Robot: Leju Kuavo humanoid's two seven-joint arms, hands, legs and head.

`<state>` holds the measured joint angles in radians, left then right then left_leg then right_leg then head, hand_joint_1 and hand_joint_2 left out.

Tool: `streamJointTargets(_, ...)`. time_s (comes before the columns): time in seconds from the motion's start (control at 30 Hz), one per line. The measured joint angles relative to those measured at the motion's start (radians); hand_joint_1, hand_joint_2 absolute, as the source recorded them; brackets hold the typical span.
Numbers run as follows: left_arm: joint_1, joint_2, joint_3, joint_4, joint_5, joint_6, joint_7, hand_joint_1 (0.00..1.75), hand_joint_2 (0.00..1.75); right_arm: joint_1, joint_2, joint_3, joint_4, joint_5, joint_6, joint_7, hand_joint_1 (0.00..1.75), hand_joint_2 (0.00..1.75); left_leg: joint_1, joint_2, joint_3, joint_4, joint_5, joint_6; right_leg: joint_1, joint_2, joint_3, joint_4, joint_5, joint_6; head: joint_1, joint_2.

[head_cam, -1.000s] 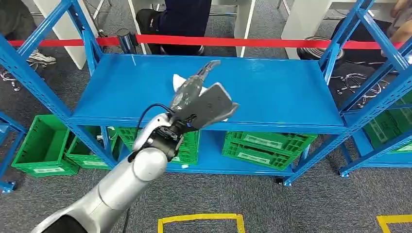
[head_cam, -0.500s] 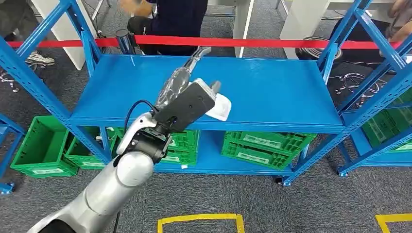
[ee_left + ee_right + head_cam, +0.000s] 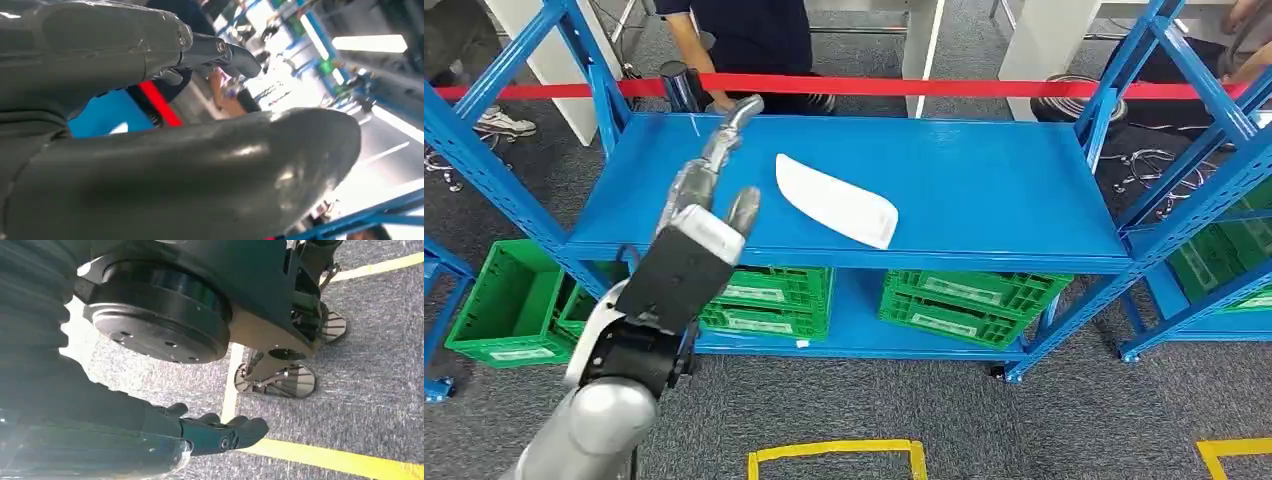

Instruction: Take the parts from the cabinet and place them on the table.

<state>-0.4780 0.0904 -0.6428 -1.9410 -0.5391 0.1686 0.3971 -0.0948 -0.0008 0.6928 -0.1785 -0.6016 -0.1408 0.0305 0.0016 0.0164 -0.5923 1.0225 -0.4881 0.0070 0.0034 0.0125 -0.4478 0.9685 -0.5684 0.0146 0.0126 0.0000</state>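
Note:
A flat white part (image 3: 836,202) lies on the top board of the blue shelf rack (image 3: 994,190), near its middle. My left hand (image 3: 699,225) is raised above the shelf's left half, to the left of the part and apart from it, its fingers stretched out and holding nothing. The left wrist view has the thick thumb (image 3: 150,165) and dark fingers (image 3: 220,50) apart, with a sliver of the white part (image 3: 120,129) on the blue board behind. My right hand (image 3: 215,432) hangs over the grey carpet with its fingers loosely extended and empty.
Green crates (image 3: 964,295) stand on the lower shelf, with another (image 3: 514,300) at the left. A red barrier tape (image 3: 924,87) runs behind the rack, and a person (image 3: 744,30) stands beyond it. Blue uprights flank both sides. Yellow floor marks (image 3: 834,452) lie in front.
My left hand, which hovered over the white part, has swung to the left and off it. The part now lies fully uncovered on the shelf.

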Motion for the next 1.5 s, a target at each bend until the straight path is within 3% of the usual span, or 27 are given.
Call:
streamJointTargets(0.57,0.036,0.038,0.001,-0.119,-0.029,-0.012,0.004,0.00,0.00,-0.001,0.000,-0.001,0.000,-0.003,0.000,0.000,0.00,1.75,0.000,-0.011,0.000,0.000,0.000,0.000,-0.001,-0.004,0.000,0.000,0.000,0.000,0.000,0.000)
streamJointTargets(0.63,0.036,0.042,0.003,-0.124,-0.030,-0.014,0.004,0.00,0.00,-0.003,0.002,-0.002,0.000,-0.003,0.000,0.000,0.00,1.75,-0.006,-0.015,0.000,-0.002,-0.005,0.012,-0.005,-0.006,0.002,-0.016,0.004,0.011,-0.001,0.000)
streamJointTargets(0.67,0.037,0.043,0.005,-0.130,-0.031,-0.014,0.004,0.00,0.00,-0.005,0.002,-0.002,0.000,-0.002,0.000,0.000,0.00,1.75,0.002,-0.015,0.011,-0.024,0.003,0.018,-0.002,-0.006,0.009,-0.021,0.003,0.015,-0.005,0.000)
streamJointTargets(0.7,0.037,0.044,0.006,-0.133,-0.032,-0.014,0.004,0.00,0.00,-0.006,0.002,-0.002,0.000,-0.002,0.000,0.000,0.00,1.75,0.006,-0.013,0.023,-0.041,0.012,0.018,-0.003,-0.009,0.009,-0.012,0.000,0.015,-0.003,0.000)
streamJointTargets(0.73,0.036,0.044,0.007,-0.136,-0.033,-0.014,0.004,0.00,0.00,-0.008,0.002,-0.002,0.000,-0.003,0.000,0.000,0.00,1.75,0.007,-0.011,0.030,-0.049,0.014,0.022,-0.004,-0.008,-0.013,0.032,-0.027,0.017,-0.001,0.000)
streamJointTargets(0.8,0.039,0.046,0.007,-0.136,-0.033,-0.017,0.006,0.00,0.00,-0.008,0.002,-0.002,0.000,-0.003,0.000,0.000,0.00,1.75,0.007,-0.010,0.033,-0.051,0.012,0.022,-0.010,-0.008,-0.106,0.200,-0.097,0.024,0.003,0.000)
streamJointTargets(0.83,0.041,0.047,0.007,-0.136,-0.034,-0.018,0.006,0.00,0.00,-0.007,0.002,-0.002,0.000,-0.003,0.000,0.000,0.00,1.75,0.007,-0.011,0.034,-0.050,0.009,0.021,-0.013,-0.008,-0.151,0.268,-0.116,0.028,0.003,0.000)
streamJointTargets(0.87,0.043,0.048,0.007,-0.137,-0.035,-0.018,0.006,0.00,0.00,-0.006,0.002,-0.002,0.000,-0.003,0.000,0.000,0.00,1.75,0.007,-0.012,0.037,-0.050,0.005,0.018,-0.015,-0.008,-0.180,0.301,-0.109,0.030,0.004,0.000)
streamJointTargets(0.9,0.045,0.049,0.007,-0.136,-0.036,-0.018,0.006,0.00,0.00,-0.005,0.002,-0.001,0.000,-0.003,0.000,0.000,0.00,1.75,0.009,-0.012,0.044,-0.050,0.001,0.014,-0.019,-0.009,-0.184,0.283,-0.074,0.032,0.005,0.000)
streamJointTargets(0.93,0.045,0.050,0.007,-0.137,-0.036,-0.018,0.006,0.00,0.00,-0.005,0.002,-0.002,0.000,-0.003,0.000,0.000,0.00,1.75,0.010,-0.013,0.052,-0.049,-0.006,0.009,-0.023,-0.009,-0.166,0.223,-0.018,0.034,0.006,0.000)
streamJointTargets(1.0,0.045,0.051,0.007,-0.138,-0.037,-0.019,0.006,0.00,0.00,-0.004,0.002,-0.002,0.000,-0.003,0.000,0.000,0.00,1.75,0.015,-0.011,0.071,-0.043,-0.023,-0.006,-0.032,-0.013,-0.109,0.049,0.096,0.041,0.007,0.000)
streamJointTargets(1.03,0.046,0.052,0.007,-0.139,-0.037,-0.019,0.006,0.00,0.00,-0.002,0.005,-0.002,0.000,-0.003,0.000,0.000,0.00,1.75,0.009,-0.011,0.067,-0.042,-0.028,-0.014,-0.024,-0.012,-0.102,0.048,0.077,0.041,0.010,0.000)
streamJointTargets(1.07,0.046,0.052,0.008,-0.141,-0.037,-0.019,0.007,0.00,0.00,-0.004,0.006,-0.002,0.000,-0.002,0.000,0.000,0.00,1.75,0.008,-0.011,0.061,-0.035,-0.030,-0.020,-0.025,-0.013,-0.094,0.021,0.065,0.023,0.012,0.000)
streamJointTargets(1.17,0.048,0.055,0.008,-0.146,-0.038,-0.021,0.007,0.00,0.00,-0.001,0.004,-0.002,0.000,-0.002,-0.002,0.000,0.00,1.75,0.010,-0.007,0.065,-0.040,-0.035,-0.034,-0.022,-0.009,-0.097,0.031,0.058,-0.002,0.003,0.000)
streamJointTargets(1.23,0.047,0.056,0.010,-0.152,-0.039,-0.021,0.007,0.00,0.00,-0.002,0.005,-0.002,0.000,-0.002,-0.002,0.000,0.00,1.75,0.013,-0.008,0.053,0.004,-0.063,-0.044,-0.026,-0.009,-0.080,0.024,0.052,-0.018,-0.005,0.000)
streamJointTargets(1.33,0.050,0.057,0.011,-0.155,-0.039,-0.021,0.008,0.00,0.00,-0.004,0.006,-0.002,0.000,-0.002,-0.002,0.000,0.00,1.75,0.014,-0.015,-0.102,0.253,-0.144,-0.048,-0.021,-0.010,-0.065,0.024,0.034,-0.028,-0.022,0.000)
streamJointTargets(1.37,0.051,0.058,0.012,-0.155,-0.039,-0.022,0.008,0.00,0.00,-0.003,0.006,-0.002,0.000,-0.002,-0.003,0.000,0.00,1.75,0.014,-0.016,-0.129,0.285,-0.144,-0.047,-0.020,-0.010,-0.061,0.024,0.030,-0.028,-0.023,0.000)
streamJointTargets(1.4,0.052,0.059,0.013,-0.155,-0.039,-0.022,0.008,0.00,0.00,-0.002,0.006,-0.002,0.000,-0.002,-0.003,0.000,0.00,1.75,0.014,-0.016,-0.146,0.299,-0.135,-0.046,-0.019,-0.010,-0.055,0.024,0.026,-0.029,-0.024,0.000)
streamJointTargets(1.43,0.053,0.060,0.016,-0.155,-0.039,-0.022,0.008,0.00,0.00,-0.001,0.006,-0.002,0.000,-0.002,-0.003,0.000,0.00,1.75,0.013,-0.016,-0.155,0.290,-0.108,-0.044,-0.018,-0.009,-0.047,0.024,0.019,-0.028,-0.025,0.000)
streamJointTargets(1.47,0.053,0.061,0.016,-0.155,-0.039,-0.022,0.008,0.00,0.00,-0.001,0.006,-0.002,0.000,-0.002,-0.003,0.000,0.00,1.75,0.013,-0.016,-0.147,0.243,-0.055,-0.039,-0.017,-0.007,-0.032,0.024,0.009,-0.027,-0.026,0.000)
streamJointTargets(1.5,0.053,0.061,0.017,-0.155,-0.039,-0.023,0.008,0.00,0.00,-0.002,0.006,-0.002,0.000,-0.002,-0.003,0.000,0.00,1.75,0.013,-0.017,-0.121,0.164,0.012,-0.033,-0.017,-0.005,-0.015,0.024,-0.003,-0.024,-0.028,0.000)
